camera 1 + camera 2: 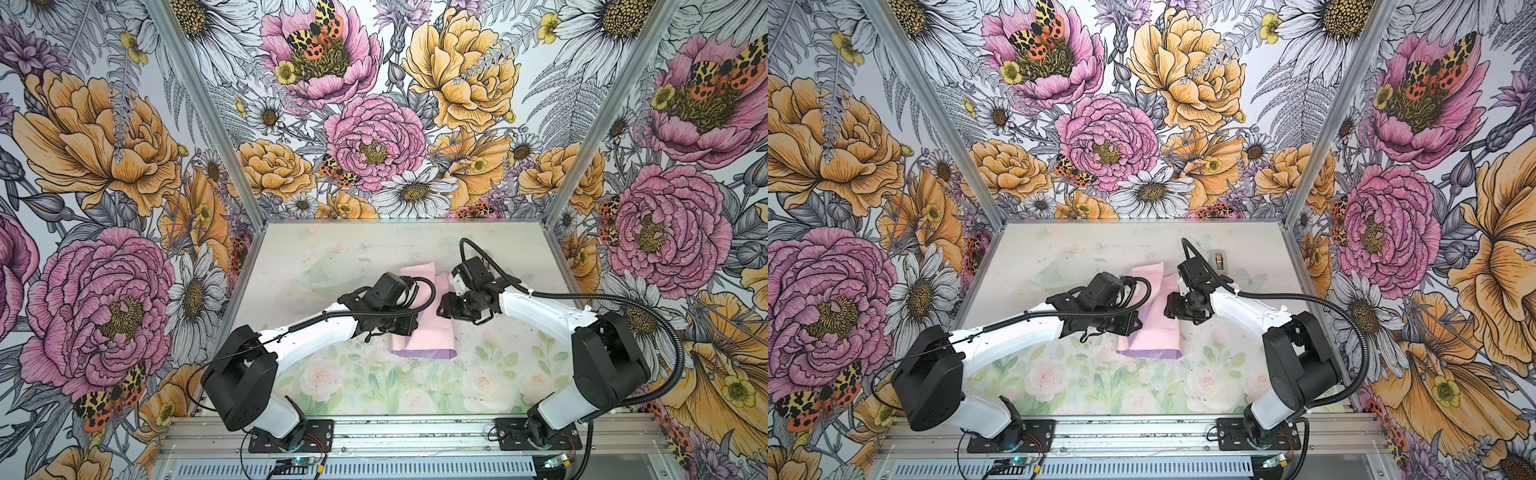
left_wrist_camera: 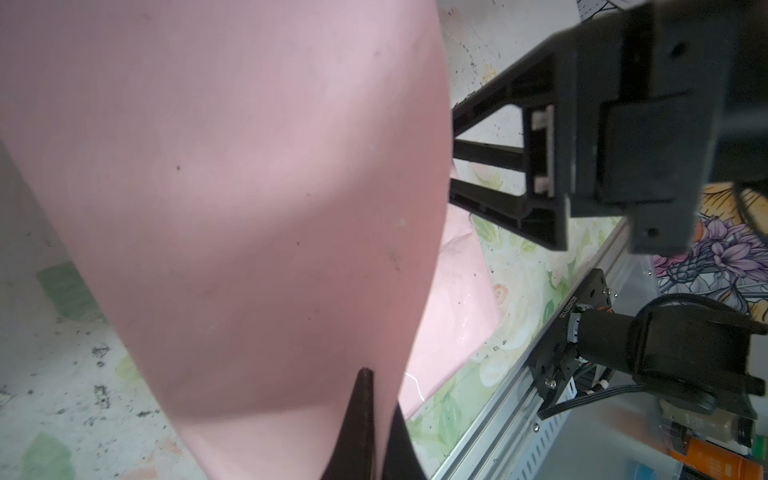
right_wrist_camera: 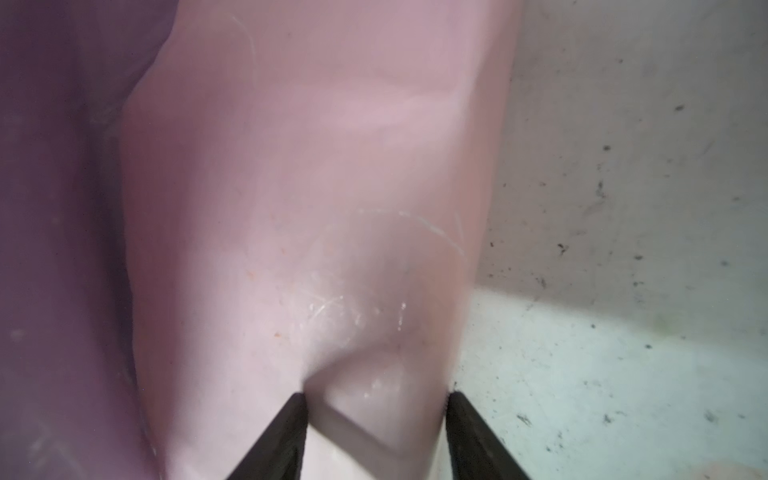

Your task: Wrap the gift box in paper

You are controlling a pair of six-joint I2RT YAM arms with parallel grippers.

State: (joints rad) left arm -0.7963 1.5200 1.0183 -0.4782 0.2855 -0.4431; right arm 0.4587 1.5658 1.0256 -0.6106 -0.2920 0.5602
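In the wrist views the paper (image 2: 232, 199) is close and blurred and runs off the frame edges. The left tool (image 2: 380, 399) and right tool (image 3: 377, 395) are cut off there, showing only fingertips. Whether the right tool's fingers press the fold between them is unclear. In both top views the arms cover the paper's middle, and the left tool hides under its own wrist. A grey tape dispenser (image 1: 1219, 259) is half hidden behind the right arm's cable.

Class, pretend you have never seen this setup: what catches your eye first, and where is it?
The huge floral walls surround the cell on three sides. At the middle of the table lies the pink paper: the left gripper pinches it shut, and the right gripper straddles a fold.
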